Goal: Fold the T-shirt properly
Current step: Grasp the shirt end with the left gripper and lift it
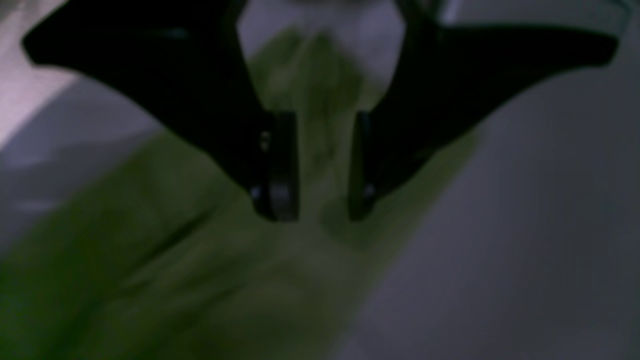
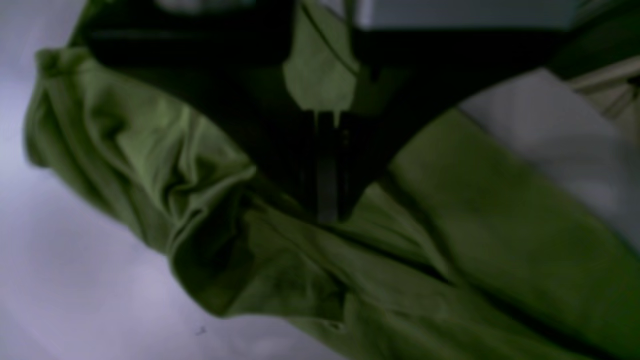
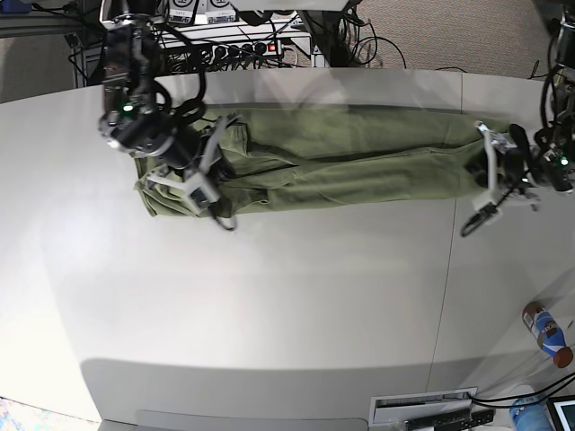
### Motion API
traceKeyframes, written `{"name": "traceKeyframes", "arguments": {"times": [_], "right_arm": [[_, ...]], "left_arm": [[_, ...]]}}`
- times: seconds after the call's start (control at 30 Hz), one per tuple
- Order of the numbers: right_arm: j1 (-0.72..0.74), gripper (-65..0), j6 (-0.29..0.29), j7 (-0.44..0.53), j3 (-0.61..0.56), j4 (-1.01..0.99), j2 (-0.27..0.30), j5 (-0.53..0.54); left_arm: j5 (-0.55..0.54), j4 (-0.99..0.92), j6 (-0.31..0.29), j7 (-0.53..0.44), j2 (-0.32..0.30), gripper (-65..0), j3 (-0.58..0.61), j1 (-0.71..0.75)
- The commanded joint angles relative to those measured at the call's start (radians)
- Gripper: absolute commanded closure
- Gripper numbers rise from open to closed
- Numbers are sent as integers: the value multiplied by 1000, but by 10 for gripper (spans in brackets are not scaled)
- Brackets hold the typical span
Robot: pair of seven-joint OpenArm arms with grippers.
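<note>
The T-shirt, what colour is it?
Plain olive green, with no print showing; the T-shirt shows best in the base view.

Matt, creased green cloth T-shirt (image 3: 359,157), smooth matt pale table (image 3: 269,296), black matt plastic left tool (image 1: 315,210)

A wide pale-grey bench (image 3: 269,296) with a rounded near-left corner fills most of the room, a thin seam (image 3: 446,269) running across it on the right. Behind it, a rack (image 3: 260,40) carries power strips and tangled black cables. Beige carpet (image 3: 458,31) covers the floor at the far right. A bottle (image 3: 546,333) lies at the right edge. Soft, even light falls from above.
</note>
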Motion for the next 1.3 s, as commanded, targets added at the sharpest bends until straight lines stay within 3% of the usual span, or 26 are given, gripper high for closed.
{"name": "traceKeyframes", "arguments": {"times": [0.0, 0.1, 0.23, 0.47, 0.83, 1.27], "right_arm": [[15, 0, -1, 46, -12, 10, 10, -22], [14, 0, -1, 67, -30, -19, 10, -66], [14, 0, -1, 68, -21, -94, 11, -66], [14, 0, -1, 84, -21, -145, 10, -76], [14, 0, -1, 86, -21, -145, 10, -84], [14, 0, -1, 86, -21, -145, 10, -84]], "left_arm": [[3, 2, 25, -33, -40, -190, -11, -16], [3, -21, 70, -38, -77, -200, -11, -16], [-63, -73, 69, 25, -104, -297, -11, -16], [-213, -210, 65, 109, -112, -343, -11, -19], [-426, -248, 5, 206, -112, -346, -11, -24], [-481, -250, 1, 268, -92, -345, -11, -64]]}}
